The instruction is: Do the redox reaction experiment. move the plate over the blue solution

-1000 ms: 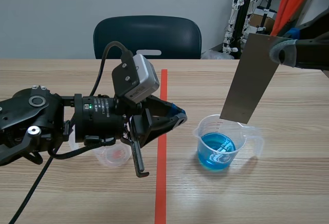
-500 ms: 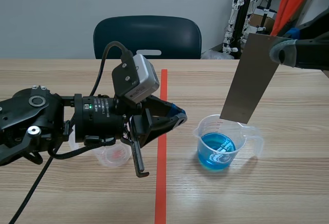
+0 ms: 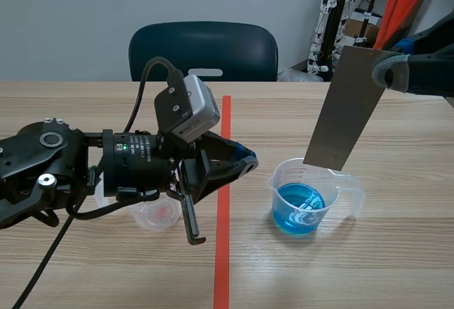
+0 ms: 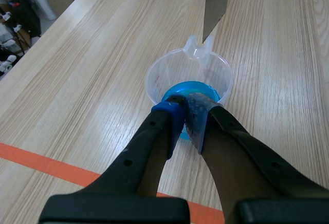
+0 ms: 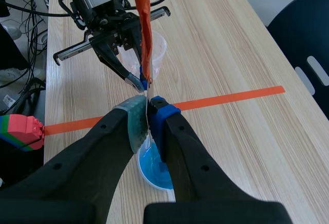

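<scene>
Metal plate held over the beaker of blue solution

The right end effector (image 3: 389, 75) is clamped on the upper end of the flat grey metal plate (image 3: 347, 107). The plate hangs tilted, with its lower edge just above the rim of the clear plastic beaker (image 3: 346, 190). The beaker stands on the pale wooden worktop (image 3: 355, 273), to the right of the orange-red tape line (image 3: 221, 252), and holds the blue solution (image 3: 298, 210). In the left wrist view the plate's lower corner sits right over the beaker's handle; whether they touch cannot be told. The left end effector (image 4: 185, 103) has its fingers pressed together on nothing. It hovers above the tape line and points at the beaker. A small clear plastic cup (image 3: 157, 213) with a reddish bottom stands under the left arm. A dark blue chair (image 3: 202, 50) stands beyond the worktop.
</scene>
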Motion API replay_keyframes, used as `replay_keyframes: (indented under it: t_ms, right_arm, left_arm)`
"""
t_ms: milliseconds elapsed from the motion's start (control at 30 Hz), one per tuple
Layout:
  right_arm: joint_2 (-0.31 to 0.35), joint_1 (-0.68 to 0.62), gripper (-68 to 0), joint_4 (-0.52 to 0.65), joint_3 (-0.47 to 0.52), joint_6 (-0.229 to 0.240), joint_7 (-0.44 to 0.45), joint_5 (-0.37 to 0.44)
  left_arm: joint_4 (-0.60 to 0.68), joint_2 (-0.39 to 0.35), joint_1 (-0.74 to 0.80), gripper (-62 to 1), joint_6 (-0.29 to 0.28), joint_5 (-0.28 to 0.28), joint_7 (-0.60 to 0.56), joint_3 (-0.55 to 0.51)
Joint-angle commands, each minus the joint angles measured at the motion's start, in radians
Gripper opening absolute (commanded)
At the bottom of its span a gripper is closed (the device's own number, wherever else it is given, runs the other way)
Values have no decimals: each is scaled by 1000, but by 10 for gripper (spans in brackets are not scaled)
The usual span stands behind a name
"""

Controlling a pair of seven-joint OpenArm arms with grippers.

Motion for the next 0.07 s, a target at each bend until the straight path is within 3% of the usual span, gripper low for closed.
replay_keyframes:
  t_ms: [0, 33]
  right_arm:
    - [8, 17, -669, 2, 13, 8, 20, 15]
    - [8, 17, -669, 2, 13, 8, 20, 15]
  left_arm:
    - [23, 5, -6, -569, -2, -13, -14, -3]
    - [23, 5, -6, -569, -2, -13, -14, -3]
